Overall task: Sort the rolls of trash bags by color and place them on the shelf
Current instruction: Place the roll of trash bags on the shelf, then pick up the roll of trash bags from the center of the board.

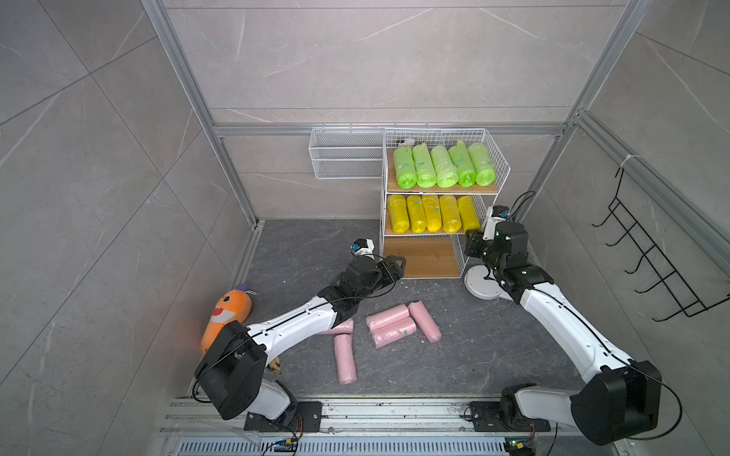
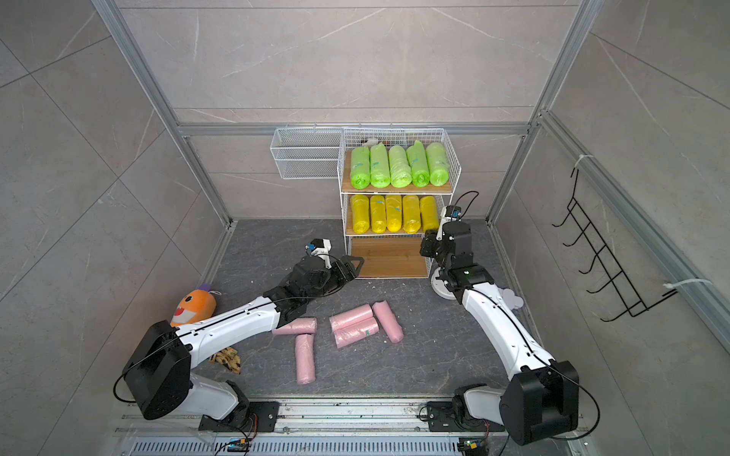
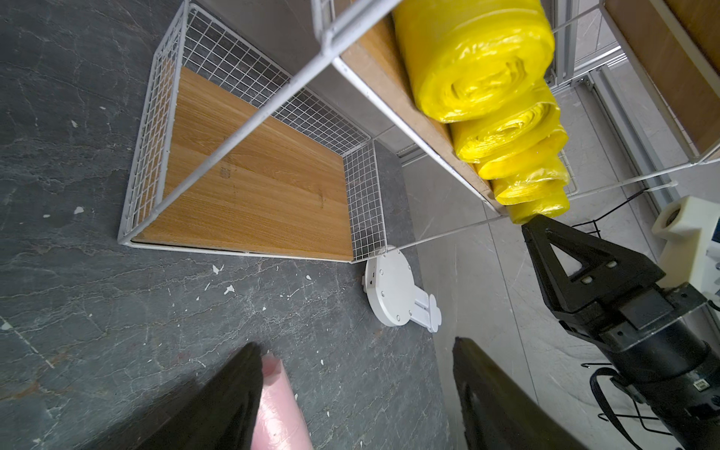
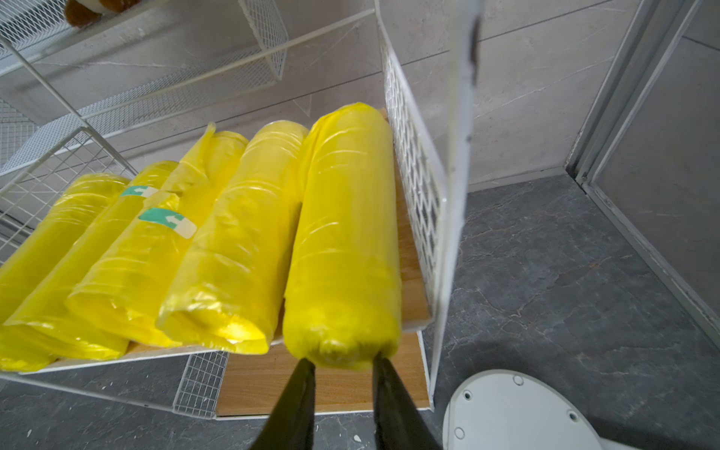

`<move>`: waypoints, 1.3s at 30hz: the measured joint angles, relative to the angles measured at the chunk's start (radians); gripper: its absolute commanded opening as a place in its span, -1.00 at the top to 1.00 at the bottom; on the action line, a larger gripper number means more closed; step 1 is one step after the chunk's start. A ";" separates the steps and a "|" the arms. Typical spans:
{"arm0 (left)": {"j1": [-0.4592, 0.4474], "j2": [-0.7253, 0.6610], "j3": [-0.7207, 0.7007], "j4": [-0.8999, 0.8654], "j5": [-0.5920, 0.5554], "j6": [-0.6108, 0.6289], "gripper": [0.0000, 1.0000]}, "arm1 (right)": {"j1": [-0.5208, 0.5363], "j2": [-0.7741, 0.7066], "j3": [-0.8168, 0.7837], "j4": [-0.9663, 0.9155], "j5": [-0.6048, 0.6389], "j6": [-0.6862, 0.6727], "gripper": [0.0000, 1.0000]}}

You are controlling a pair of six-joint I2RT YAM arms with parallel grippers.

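Note:
The shelf (image 1: 501,179) stands against the back wall. Several lime green rolls (image 1: 444,166) fill its top tier and several yellow rolls (image 1: 430,213) its middle tier; the bottom board (image 1: 420,256) is bare. My right gripper (image 4: 341,362) presses against the near end of the rightmost yellow roll (image 4: 346,233), which lies on the middle tier by the mesh side. Several pink rolls (image 1: 391,323) lie on the floor, one (image 1: 343,327) partly under my left arm. My left gripper (image 3: 354,346) hangs open in front of the bottom tier, above a pink roll (image 3: 278,409).
An orange plush shark (image 1: 227,316) lies at the left wall. A white round disc (image 1: 480,286) sits on the floor by the shelf's right foot, under my right wrist. A low white wire basket (image 1: 343,158) hangs left of the shelf, a black hook rack (image 1: 648,252) on the right wall.

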 measured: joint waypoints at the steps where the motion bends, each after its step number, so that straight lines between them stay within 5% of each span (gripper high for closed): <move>1: 0.000 0.000 0.000 -0.001 0.000 0.000 -0.60 | -0.003 0.008 0.003 0.006 0.000 0.000 0.41; 9: 0.000 0.000 0.000 -0.006 0.000 0.000 -0.60 | -0.015 0.049 0.031 0.031 -0.011 0.011 0.36; 18: 0.000 -0.006 -0.015 -0.023 -0.005 0.024 -0.60 | -0.017 -0.016 0.006 0.015 -0.046 0.022 0.03; 31: -0.034 -0.027 -0.066 -0.179 -0.002 0.211 -0.59 | -0.017 -0.309 -0.003 -0.367 -0.162 -0.057 -0.30; 39: -0.133 0.138 0.031 -0.251 -0.003 0.243 -0.60 | 0.014 -0.376 -0.151 -0.502 -0.242 -0.042 -0.33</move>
